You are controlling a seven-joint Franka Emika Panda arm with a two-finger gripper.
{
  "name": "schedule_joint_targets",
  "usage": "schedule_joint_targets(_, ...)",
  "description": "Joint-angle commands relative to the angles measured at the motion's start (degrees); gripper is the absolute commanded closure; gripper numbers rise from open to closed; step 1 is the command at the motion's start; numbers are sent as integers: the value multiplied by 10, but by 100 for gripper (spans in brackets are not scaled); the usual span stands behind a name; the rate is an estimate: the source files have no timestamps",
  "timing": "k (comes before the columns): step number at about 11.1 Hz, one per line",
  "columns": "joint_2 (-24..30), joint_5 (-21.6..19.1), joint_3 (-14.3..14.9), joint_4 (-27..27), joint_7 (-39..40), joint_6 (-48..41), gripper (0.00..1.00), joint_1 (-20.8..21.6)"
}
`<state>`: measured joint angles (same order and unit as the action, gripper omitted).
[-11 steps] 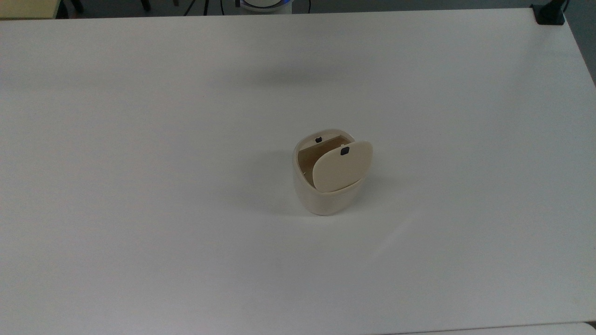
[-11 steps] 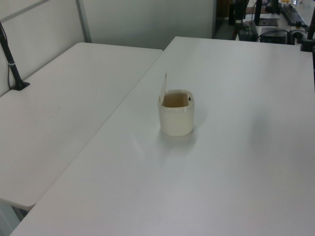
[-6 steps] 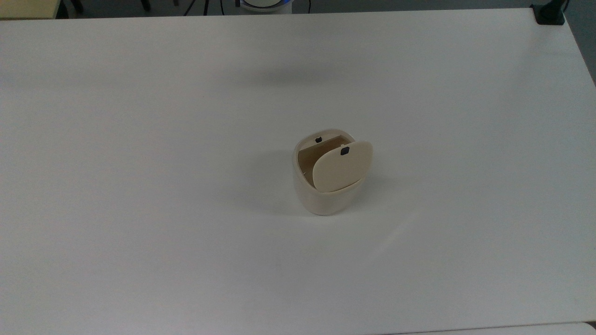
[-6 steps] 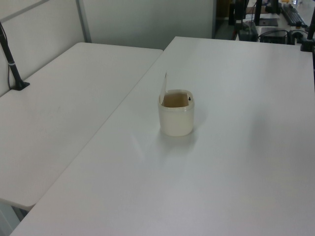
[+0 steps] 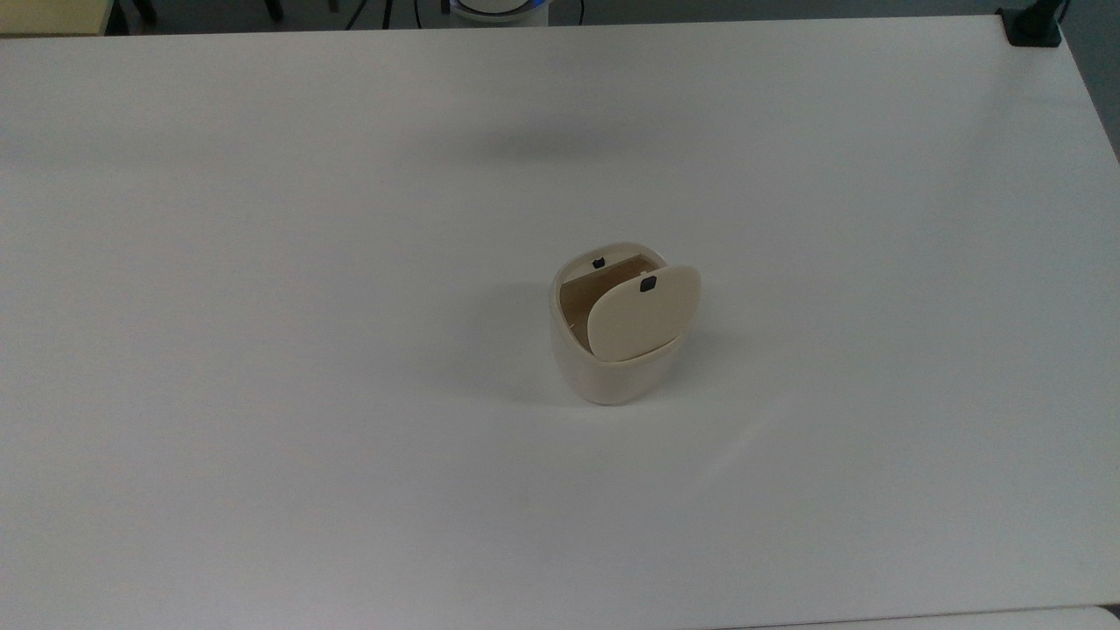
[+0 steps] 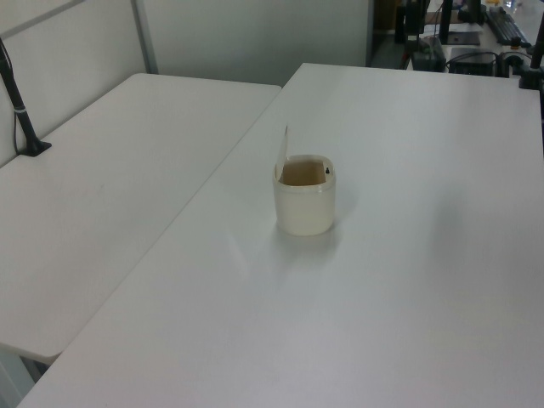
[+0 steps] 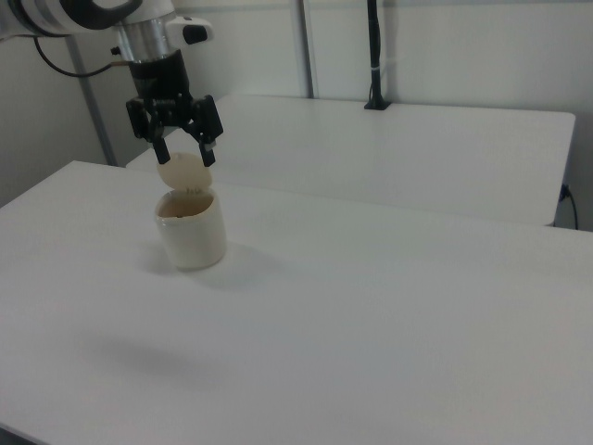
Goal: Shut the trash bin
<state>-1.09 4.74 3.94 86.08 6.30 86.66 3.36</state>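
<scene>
Jaws spread above open trash bin (image 5: 615,372) on white table (image 5: 262,350).

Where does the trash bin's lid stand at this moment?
The lid stands raised on the trash bin, near the table's middle, at the opening's right in the top view. In the right view the gripper, open, appears just above it.
</scene>
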Motion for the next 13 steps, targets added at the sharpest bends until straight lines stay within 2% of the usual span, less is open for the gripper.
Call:
schedule_joint_targets(1, 12, -1, -2, 11, -1, -11, 50, 3)
schedule_joint_targets(4, 10, -1, -2, 11, -1, -11, 93, 3)
schedule_joint_targets(5, 10, -1, -2, 11, -1, -10, 100, 4)
schedule_joint_targets(9, -1, -4, -3, 9, 0, 0, 100, 6)
schedule_joint_targets(13, -43, -4, -5, 7, 1, 89, 100, 51)
